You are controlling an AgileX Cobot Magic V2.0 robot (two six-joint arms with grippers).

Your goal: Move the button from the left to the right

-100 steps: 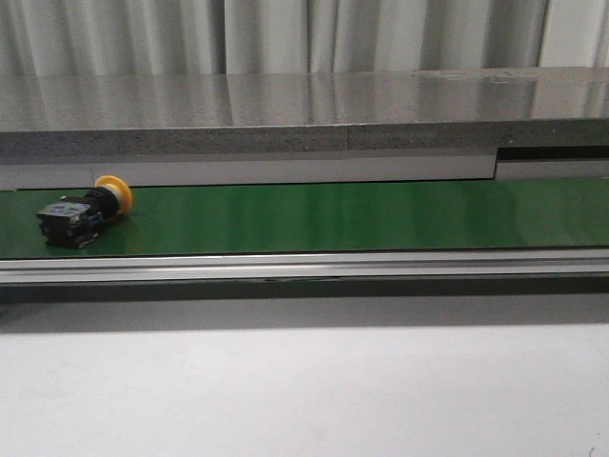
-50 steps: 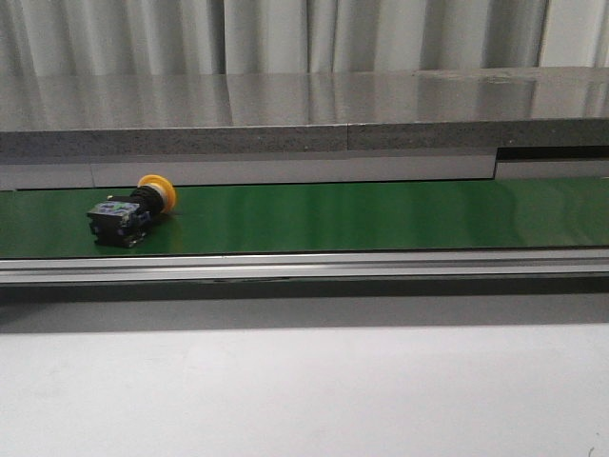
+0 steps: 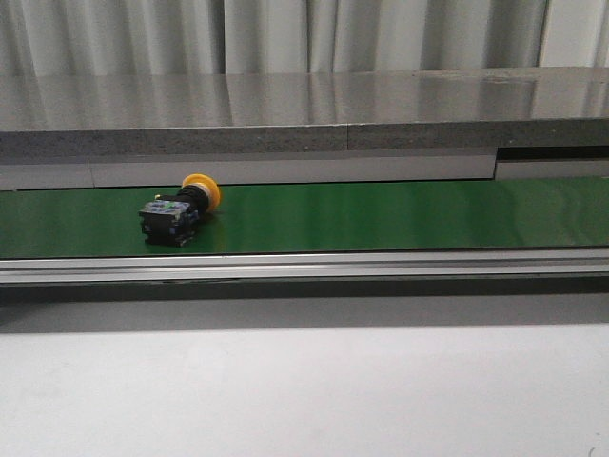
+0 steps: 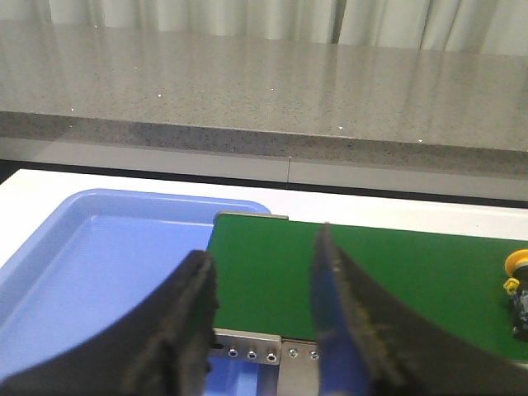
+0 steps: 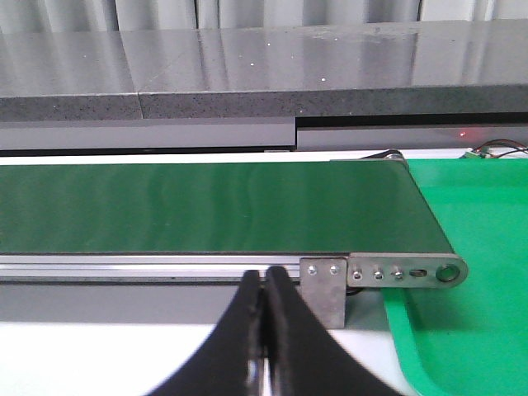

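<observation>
The button point(image 3: 177, 211) lies on its side on the green conveyor belt point(image 3: 381, 217), left of middle, its yellow-orange cap toward the back right and its black body toward the front. Its edge also shows in the left wrist view point(image 4: 518, 289). My left gripper point(image 4: 264, 272) is open and empty over the belt's left end, well away from the button. My right gripper point(image 5: 265, 285) is shut and empty in front of the belt's right end point(image 5: 247, 206). Neither gripper shows in the front view.
A blue tray point(image 4: 99, 264) sits off the belt's left end. A green tray point(image 5: 470, 330) sits off its right end. A grey stone counter point(image 3: 304, 114) runs behind the belt. A metal rail point(image 3: 304, 265) edges the belt's front, with white table point(image 3: 304, 390) before it.
The button has travelled to the right along the belt, from the far left end to left of middle. Its pose is unchanged.
</observation>
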